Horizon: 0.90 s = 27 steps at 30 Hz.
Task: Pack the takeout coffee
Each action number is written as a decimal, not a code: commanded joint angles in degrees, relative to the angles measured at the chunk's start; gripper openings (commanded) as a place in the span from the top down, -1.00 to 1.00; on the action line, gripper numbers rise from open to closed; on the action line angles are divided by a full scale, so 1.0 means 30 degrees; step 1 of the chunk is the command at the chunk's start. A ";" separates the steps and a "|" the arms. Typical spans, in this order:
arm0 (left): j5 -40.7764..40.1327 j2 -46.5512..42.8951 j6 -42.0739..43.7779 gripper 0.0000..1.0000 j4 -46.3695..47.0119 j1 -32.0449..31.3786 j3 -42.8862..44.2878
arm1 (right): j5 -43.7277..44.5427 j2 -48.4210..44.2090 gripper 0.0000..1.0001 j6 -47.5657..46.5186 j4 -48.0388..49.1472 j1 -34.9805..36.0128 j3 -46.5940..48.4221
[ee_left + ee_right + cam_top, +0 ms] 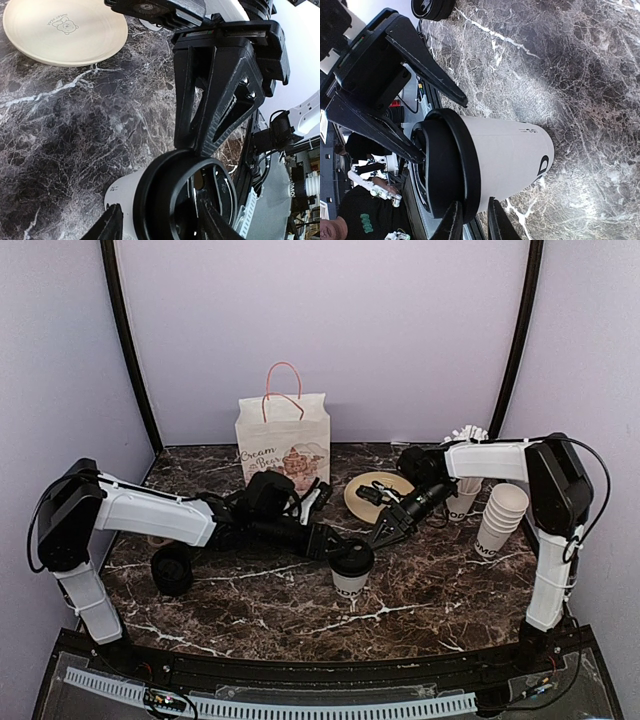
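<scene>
Mid-table, coffee cup point(352, 565), lettering point(543, 165) (mostly hidden)

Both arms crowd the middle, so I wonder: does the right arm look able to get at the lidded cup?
Likely yes: the right gripper straddles the rim of the lidded cup, seemingly pinching it. The left gripper flanks the lid too, without blocking.

I'm seeing the takeout coffee point(505, 155), white cup w/ black lid, sitting on the marble table point(580, 60). My right end effector point(472, 223) is showing fingers close together either side of the lid rim; can't tell if it's gripping. The left end effector point(444, 132) is straddling the lid, fingers apart. A black round obj point(432, 7) is lying further off.
</scene>
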 commanded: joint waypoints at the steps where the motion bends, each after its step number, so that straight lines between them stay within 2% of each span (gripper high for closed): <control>1: -0.1273 0.1384 -0.0648 -0.04 -0.2954 0.0596 -0.1648 | 0.4363 0.1416 0.68 -0.0091 0.1264 0.0284 -0.0620; 5: 0.0080 0.0482 -0.0290 -0.04 -0.1220 0.0430 -0.1999 | 0.2028 0.0455 0.62 -0.1587 0.0275 0.0135 0.0173; 9: 0.0571 -0.1018 0.0272 -0.23 0.0106 0.0166 -0.1452 | 0.0220 -0.0587 0.44 -0.2897 -0.0948 0.0021 0.0989; 13: 0.0715 -0.1875 0.0285 -0.41 0.0455 0.0026 -0.0765 | -0.0138 -0.1194 0.15 -0.3328 -0.1599 -0.0140 0.1329; 17: -0.0489 -0.2484 0.0391 -0.52 -0.0505 0.0039 -0.0370 | 0.0200 -0.1552 -0.01 -0.3329 -0.1728 -0.0374 0.1238; 22: -0.2877 -0.3872 0.0114 -0.51 -0.1769 0.0144 -0.0986 | 0.0853 -0.2190 -0.11 -0.3342 -0.1560 -0.0538 0.0268; 27: -0.3234 -0.4412 -0.1799 -0.26 -0.1647 0.0993 -0.1895 | 0.1022 -0.3432 -0.28 -0.3144 -0.0273 -0.0501 -0.1835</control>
